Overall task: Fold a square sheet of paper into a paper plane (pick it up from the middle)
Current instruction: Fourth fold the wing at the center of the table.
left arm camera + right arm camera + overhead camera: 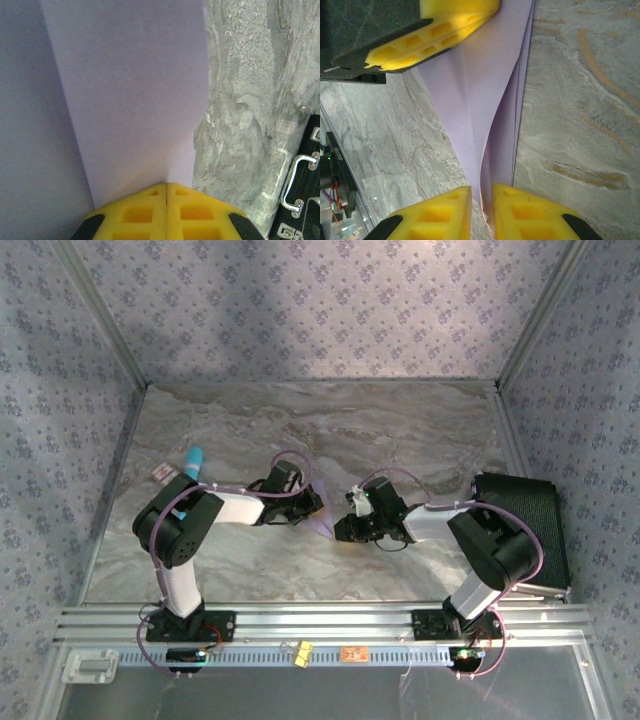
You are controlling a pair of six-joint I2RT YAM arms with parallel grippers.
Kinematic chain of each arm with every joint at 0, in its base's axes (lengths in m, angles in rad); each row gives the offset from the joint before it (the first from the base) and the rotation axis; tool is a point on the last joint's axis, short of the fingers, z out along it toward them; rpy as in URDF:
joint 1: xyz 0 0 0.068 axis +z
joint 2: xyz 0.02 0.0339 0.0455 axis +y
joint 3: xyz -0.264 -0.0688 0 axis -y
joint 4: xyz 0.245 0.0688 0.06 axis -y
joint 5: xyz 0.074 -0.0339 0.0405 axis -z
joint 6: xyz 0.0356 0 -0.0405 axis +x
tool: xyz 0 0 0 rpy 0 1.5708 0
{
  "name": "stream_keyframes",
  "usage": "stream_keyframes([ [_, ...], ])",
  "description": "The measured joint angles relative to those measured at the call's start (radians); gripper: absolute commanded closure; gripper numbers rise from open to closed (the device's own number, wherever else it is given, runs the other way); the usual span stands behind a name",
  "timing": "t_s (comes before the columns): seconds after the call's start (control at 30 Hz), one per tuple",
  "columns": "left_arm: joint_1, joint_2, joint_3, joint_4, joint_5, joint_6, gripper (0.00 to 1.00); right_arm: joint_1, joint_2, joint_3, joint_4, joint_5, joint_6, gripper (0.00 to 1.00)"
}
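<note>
Left claw [166, 192]: pads are pressed together, clamped on one end of the square sheet of paper [135, 100]. The sheet is spanned between the two claws at mid-worktop [240, 100] and is already folded into long layers. Right claw [482, 200]: pads are seen slightly apart, with the layered edges sitting loose in the gap, so no firm pinch is judged there. The paper is judged very light, floppy and easily creased or torn. Its layers are splayed, so slipping apart is expected. Hold is best taken on the centre crease, with all layers pinched together.
</note>
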Motion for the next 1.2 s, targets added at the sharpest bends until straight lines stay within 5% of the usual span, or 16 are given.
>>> stream_keyframes([
  [0.33, 0.002, 0.000, -0.004, 0.008, 0.001, -0.002, 0.94, 0.004, -0.002, 0.013, -0.047, 0.027, -0.037, 0.90],
  [0.7, 0.008, 0.000, -0.012, 0.022, 0.008, -0.010, 0.94, 0.003, -0.011, 0.008, -0.050, 0.028, -0.039, 0.85],
  [1.2, 0.009, 0.000, -0.021, 0.043, 0.012, -0.019, 0.94, 0.003, -0.014, 0.008, -0.071, 0.037, -0.070, 0.92],
])
